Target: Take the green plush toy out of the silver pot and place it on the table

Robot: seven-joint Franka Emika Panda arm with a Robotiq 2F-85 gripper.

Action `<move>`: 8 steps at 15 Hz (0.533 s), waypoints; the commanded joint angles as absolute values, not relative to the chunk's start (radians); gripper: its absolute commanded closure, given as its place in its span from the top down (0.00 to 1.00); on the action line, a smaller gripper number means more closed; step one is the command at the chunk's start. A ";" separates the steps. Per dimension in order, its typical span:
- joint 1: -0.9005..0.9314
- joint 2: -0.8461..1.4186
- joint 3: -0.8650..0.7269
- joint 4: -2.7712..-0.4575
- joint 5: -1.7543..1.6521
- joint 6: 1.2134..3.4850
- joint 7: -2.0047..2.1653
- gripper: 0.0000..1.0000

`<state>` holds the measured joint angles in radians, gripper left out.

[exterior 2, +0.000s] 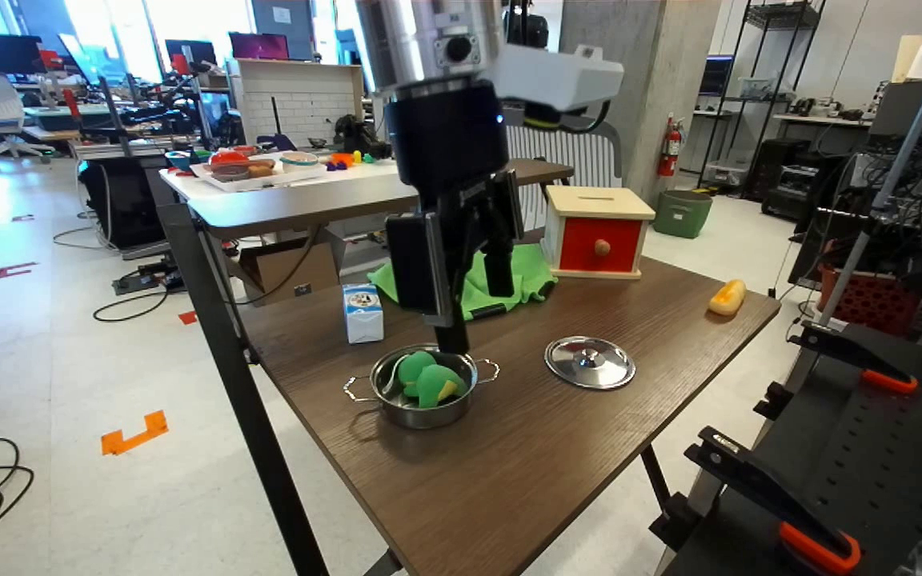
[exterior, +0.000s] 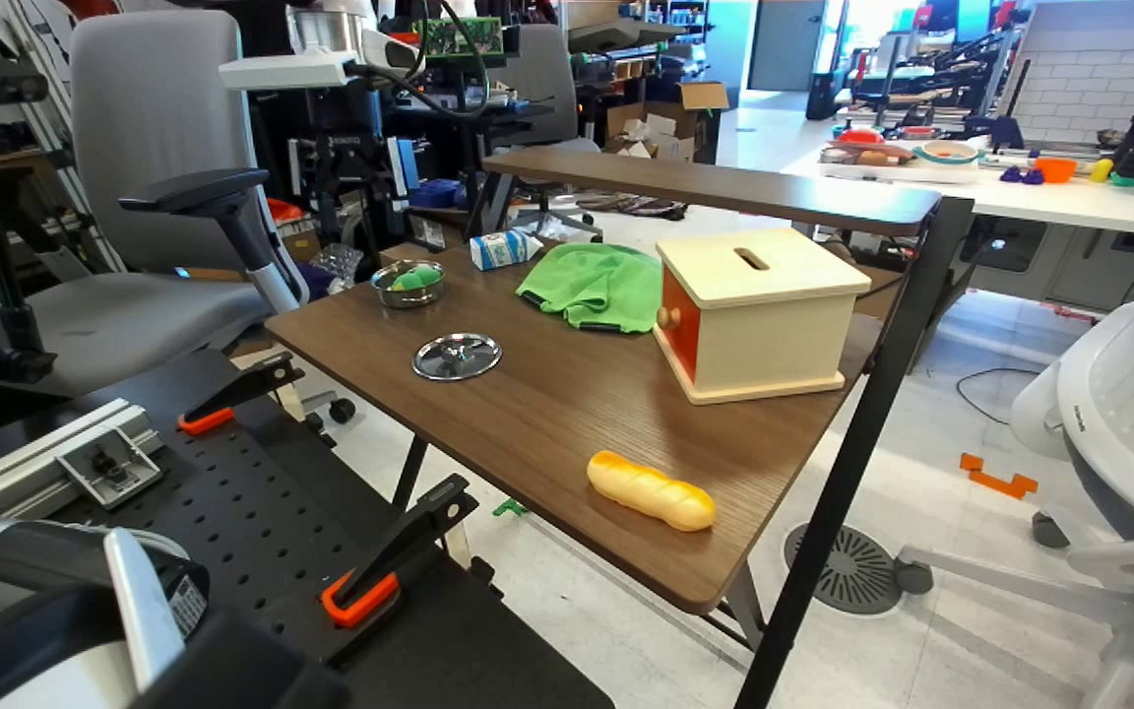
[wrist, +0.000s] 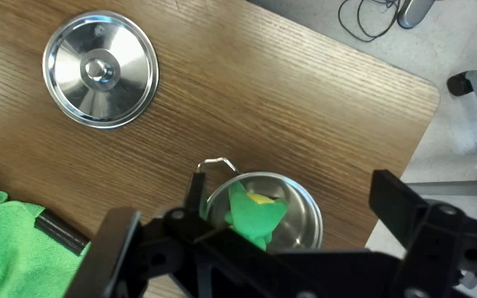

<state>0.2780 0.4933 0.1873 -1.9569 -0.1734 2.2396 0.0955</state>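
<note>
A wood-grained desk (exterior 2: pixel 525 464) carries the objects. Left of the jaws, in an exterior view: a blue-and-white carton (exterior 2: pixel 364 314). Below the jaws: the silver pot (exterior 2: pixel 427 416), containing the green plush toy (exterior 2: pixel 435 384). The jaws stand spread, pinching nothing; in the wrist view, the toy lies nearer the left-hand jaw. Being plush, the toy is presumably light, soft and yielding, unlikely to slip or break; a pinch across its middle, clear of the pot wall, appears the soundest hold. Right of the jaws: the lid (exterior 2: pixel 589 362), a wooden box (exterior 2: pixel 601 232) and, farthest, a bread roll (exterior 2: pixel 727 298).
</note>
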 commanded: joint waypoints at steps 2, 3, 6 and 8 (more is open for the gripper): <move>0.336 0.607 0.148 -1.819 -0.193 2.244 0.179 1.00; 0.343 0.617 0.144 -1.808 -0.191 2.249 0.189 1.00; 0.355 0.628 0.136 -1.795 -0.186 2.260 0.210 1.00; 0.357 0.635 0.129 -1.785 -0.185 2.261 0.223 1.00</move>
<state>0.3372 0.6176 0.1545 -1.8130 -0.1738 2.2409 0.1951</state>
